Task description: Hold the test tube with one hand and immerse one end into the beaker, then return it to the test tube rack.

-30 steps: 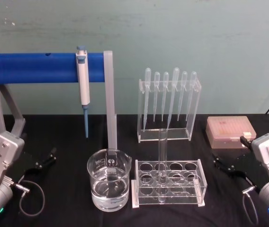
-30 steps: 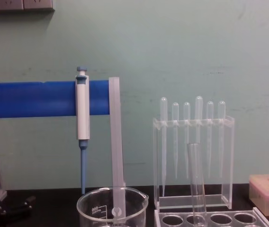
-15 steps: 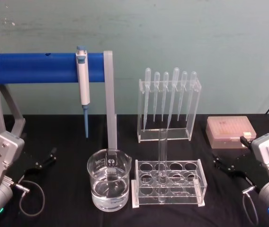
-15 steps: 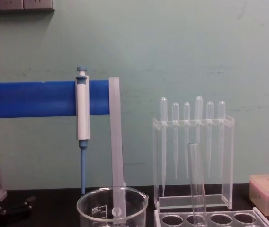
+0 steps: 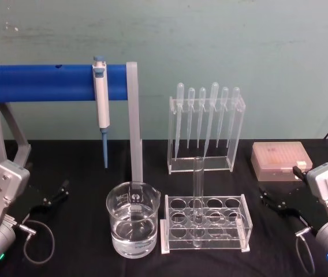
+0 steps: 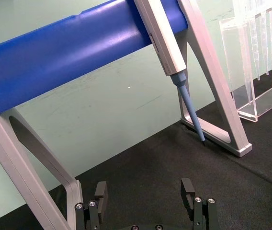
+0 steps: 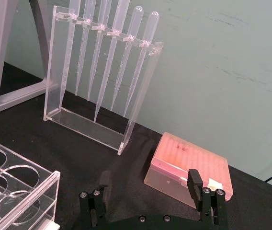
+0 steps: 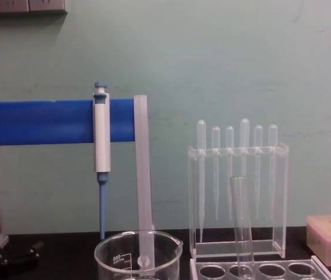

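Black fingers spread wide and holding nothing: your left gripper (image 6: 144, 196) is parked low at the left. Your right gripper (image 7: 148, 191) sits at the right, likewise agape and empty. Inward of the right gripper, well apart from it, the test tube (image 5: 198, 193) stands upright in the clear test tube rack (image 5: 233, 238). The beaker (image 5: 132, 222), partly filled with clear liquid, is just beside the rack, toward your left gripper. Just beyond the right gripper lies a pink tip box (image 5: 280, 160).
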`<state>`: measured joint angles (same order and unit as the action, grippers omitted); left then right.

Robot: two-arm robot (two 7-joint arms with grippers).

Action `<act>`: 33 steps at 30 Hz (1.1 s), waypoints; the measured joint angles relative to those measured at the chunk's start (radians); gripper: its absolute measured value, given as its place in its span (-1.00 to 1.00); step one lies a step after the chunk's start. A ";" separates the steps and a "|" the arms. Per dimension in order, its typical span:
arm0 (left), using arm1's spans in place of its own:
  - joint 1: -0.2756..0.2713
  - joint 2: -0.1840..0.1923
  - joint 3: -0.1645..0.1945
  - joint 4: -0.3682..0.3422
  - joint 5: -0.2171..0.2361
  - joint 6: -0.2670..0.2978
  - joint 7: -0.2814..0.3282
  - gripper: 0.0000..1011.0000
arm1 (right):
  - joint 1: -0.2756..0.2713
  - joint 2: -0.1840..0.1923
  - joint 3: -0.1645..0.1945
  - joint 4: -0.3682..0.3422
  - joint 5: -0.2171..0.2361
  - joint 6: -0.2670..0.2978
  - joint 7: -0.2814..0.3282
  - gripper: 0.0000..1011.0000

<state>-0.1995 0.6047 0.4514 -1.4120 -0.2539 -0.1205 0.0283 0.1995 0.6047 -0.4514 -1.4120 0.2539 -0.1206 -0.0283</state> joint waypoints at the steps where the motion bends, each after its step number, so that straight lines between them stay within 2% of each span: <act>1: 0.000 0.000 0.000 0.000 0.000 0.000 0.000 0.98 | 0.000 0.000 0.000 0.000 0.000 0.000 0.000 0.99; 28: 0.000 0.000 0.000 0.000 0.000 0.000 0.000 0.98 | -0.002 0.000 0.002 -0.002 0.000 0.000 0.000 0.99; 33: 0.000 0.000 0.000 0.000 0.000 0.000 0.000 0.98 | -0.064 0.025 0.033 -0.062 0.000 -0.010 -0.009 0.99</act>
<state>-0.1995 0.6047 0.4514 -1.4120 -0.2539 -0.1205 0.0283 0.1353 0.6297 -0.4183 -1.4739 0.2542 -0.1305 -0.0369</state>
